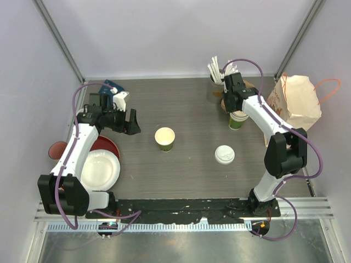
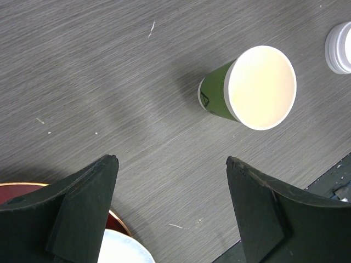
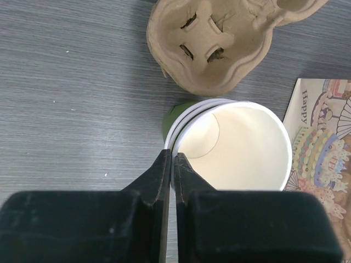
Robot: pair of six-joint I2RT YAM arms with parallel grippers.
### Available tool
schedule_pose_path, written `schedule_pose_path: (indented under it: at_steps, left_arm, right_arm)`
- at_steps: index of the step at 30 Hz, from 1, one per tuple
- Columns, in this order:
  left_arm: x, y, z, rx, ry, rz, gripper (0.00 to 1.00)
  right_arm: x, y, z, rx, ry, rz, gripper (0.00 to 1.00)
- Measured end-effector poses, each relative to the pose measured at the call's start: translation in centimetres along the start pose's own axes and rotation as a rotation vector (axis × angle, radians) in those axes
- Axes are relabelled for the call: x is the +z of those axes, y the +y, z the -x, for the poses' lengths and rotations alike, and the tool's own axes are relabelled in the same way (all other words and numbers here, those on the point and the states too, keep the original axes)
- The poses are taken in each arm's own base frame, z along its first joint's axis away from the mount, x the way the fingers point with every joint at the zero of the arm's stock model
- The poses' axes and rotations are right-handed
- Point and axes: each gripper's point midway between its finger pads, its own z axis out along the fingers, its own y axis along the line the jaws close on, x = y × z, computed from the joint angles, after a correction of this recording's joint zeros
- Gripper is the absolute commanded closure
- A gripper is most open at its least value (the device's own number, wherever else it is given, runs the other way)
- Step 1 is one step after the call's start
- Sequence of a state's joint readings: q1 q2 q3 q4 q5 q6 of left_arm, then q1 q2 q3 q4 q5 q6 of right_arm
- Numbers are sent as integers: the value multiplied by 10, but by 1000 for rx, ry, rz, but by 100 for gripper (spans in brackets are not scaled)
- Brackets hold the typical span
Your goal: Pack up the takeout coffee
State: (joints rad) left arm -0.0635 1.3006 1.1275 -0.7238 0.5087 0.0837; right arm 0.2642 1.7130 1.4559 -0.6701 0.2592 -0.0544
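Only the right wrist view shows the right gripper [image 3: 174, 167] pinched shut on the rim of the stacked cups [image 3: 247, 148]; the left gripper [image 2: 171, 161] gapes wide and empty, left of a lone cup [image 2: 258, 87].

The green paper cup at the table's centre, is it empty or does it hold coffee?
Empty: the green paper cup stands upright without a lid, and its pale inside shows no liquid.

cup stack [image 3: 236, 148]: near side hidden behind right gripper [image 3: 171, 159], cup count unclear. carrier [image 3: 214, 49] just behind stack, far end cut by top edge. bag [image 3: 323, 142] beside stack, mostly out of shot.
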Motion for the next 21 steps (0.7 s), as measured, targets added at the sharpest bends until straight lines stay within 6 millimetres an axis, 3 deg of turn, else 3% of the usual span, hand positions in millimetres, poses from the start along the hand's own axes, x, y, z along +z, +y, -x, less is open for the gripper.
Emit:
schedule_pose_path:
  at_steps: [3,4,6,7,15,21]
  left_arm:
    - [0,0,0,0,0,0,15]
    - [0,0,0,0,0,0,15]
    - [0,0,0,0,1,0,15]
    - [1,0,0,-1,2,0,15]
    - [2,1,-1,-2,8,-1,15]
    - [3,2,-2,-3,11,-1,15]
  right_arm:
    - [-1,0,-1,-1,6,1,80]
    - [-2,0,-1,-1,6,1,80]
    - [-2,-1,0,-1,4,1,96]
    - [-3,-1,0,-3,3,0,99]
    - [-5,-1,-2,-6,12,0,99]
    - [-18,-7,2,-3,0,-9,99]
